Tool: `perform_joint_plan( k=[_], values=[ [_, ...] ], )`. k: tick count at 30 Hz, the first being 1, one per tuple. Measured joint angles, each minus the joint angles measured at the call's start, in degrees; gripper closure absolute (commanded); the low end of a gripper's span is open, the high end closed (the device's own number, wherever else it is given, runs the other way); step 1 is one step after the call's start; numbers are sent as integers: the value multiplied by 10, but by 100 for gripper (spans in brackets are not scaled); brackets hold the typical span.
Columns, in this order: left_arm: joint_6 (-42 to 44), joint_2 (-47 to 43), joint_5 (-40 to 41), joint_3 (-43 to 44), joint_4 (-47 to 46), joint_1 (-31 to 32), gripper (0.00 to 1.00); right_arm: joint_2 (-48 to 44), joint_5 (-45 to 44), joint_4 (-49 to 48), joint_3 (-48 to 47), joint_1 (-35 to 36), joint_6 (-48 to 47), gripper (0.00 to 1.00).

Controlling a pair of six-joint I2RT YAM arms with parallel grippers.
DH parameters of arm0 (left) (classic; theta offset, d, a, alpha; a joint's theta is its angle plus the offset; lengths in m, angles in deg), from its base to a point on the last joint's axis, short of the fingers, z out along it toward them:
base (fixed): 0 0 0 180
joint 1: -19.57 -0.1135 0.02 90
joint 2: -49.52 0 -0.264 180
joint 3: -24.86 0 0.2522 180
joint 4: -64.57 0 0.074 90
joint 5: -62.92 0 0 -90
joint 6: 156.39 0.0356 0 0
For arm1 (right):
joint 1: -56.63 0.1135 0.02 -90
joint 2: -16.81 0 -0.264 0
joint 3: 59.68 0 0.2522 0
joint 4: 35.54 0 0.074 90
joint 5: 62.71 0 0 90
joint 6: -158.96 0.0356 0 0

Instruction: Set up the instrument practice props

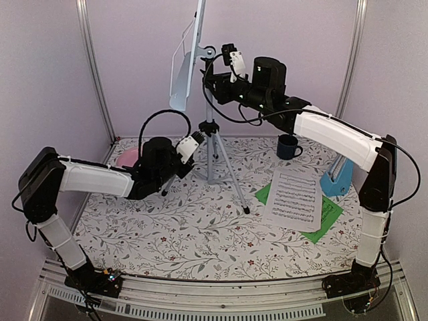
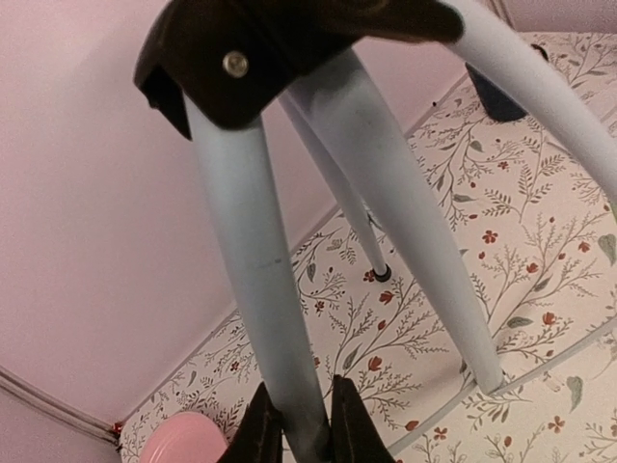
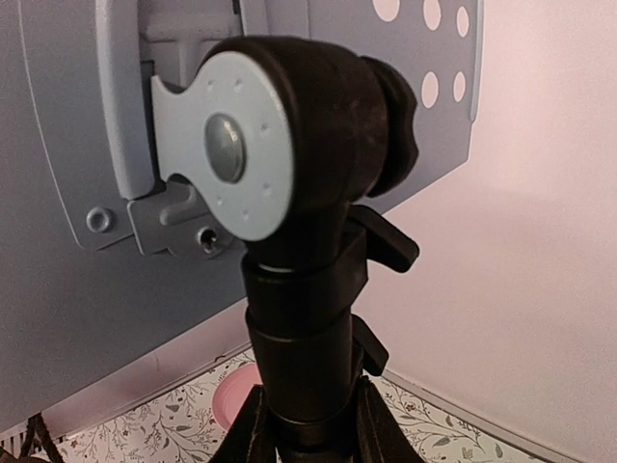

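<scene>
The music stand stands upright at the back middle of the table: a pale perforated desk (image 1: 184,63) on a silver pole above a silver tripod (image 1: 221,167). My left gripper (image 1: 189,148) is shut on one silver tripod leg (image 2: 255,280). Higher up, my right gripper (image 1: 212,83) is shut on the black pole collar (image 3: 304,347) just under the desk's tilt joint (image 3: 241,145). A white sheet-music page (image 1: 293,197) lies over a green page (image 1: 324,215) at the right. The blue metronome (image 1: 336,179) stands behind them, partly hidden by my right arm.
A dark blue mug (image 1: 289,147) sits at the back right, beneath my right forearm. A pink plate (image 1: 127,158) lies at the back left, close to my left wrist. The enclosure's pink walls and metal posts close in the back and sides.
</scene>
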Motion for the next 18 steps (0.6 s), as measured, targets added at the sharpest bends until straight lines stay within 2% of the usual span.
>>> perform_joint_plan(
  k=[4, 6, 10, 13, 18],
  values=[
    [-15, 2, -7, 9, 16, -1, 100, 2, 10, -8, 2, -4, 3, 91],
    [-21, 7, -8, 18, 23, -2, 100, 2, 14, -14, 5, -7, 5, 83],
    [-26, 21, -9, 32, 25, -2, 100, 3, 21, -39, 17, -11, 14, 60],
    [-32, 27, -8, 33, 22, -3, 100, 3, 35, -116, 24, -13, 37, 50],
    [-35, 27, -9, 32, 18, -3, 100, -23, 54, -230, 38, -10, 59, 26]
  ],
)
